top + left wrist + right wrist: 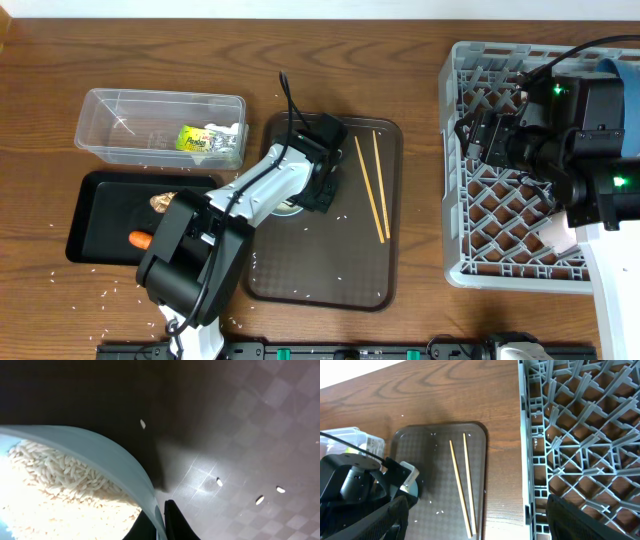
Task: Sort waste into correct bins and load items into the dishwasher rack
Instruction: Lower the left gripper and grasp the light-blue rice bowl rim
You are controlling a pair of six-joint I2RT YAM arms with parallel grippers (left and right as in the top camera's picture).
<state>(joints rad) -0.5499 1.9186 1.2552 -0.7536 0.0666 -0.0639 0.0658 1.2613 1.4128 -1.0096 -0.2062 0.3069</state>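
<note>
1. The left-wrist view alone shows the grip. The left gripper [161, 522] is pinched on the rim of the light-blue cup [100, 452], one finger inside and one outside. The cup holds uncooked rice [60, 475].
2. In the overhead view that gripper hides the cup almost entirely. This view places the grip on the brown serving tray [320, 270], near its left edge, with the chopsticks [370, 190] well apart to the right.
3. Loose rice grains [219, 481] lie on the tray beside the cup.
4. The right-wrist view shows the right gripper [480, 527] spread wide with nothing between its fingers. From overhead it hangs over the left part of the dishwasher rack [500, 230].
5. The chopsticks lie flat on the tray, nearly parallel. Their long axes run from the tray's far edge toward its near edge, and the gap between them narrows at the near end.
6. Only the overhead view shows the waste:
   - The wrapper [205, 140] is inside the clear tub [100, 110].
   - The carrot [140, 240] and the brown scrap [160, 202] are in the black tray [100, 235].
</note>
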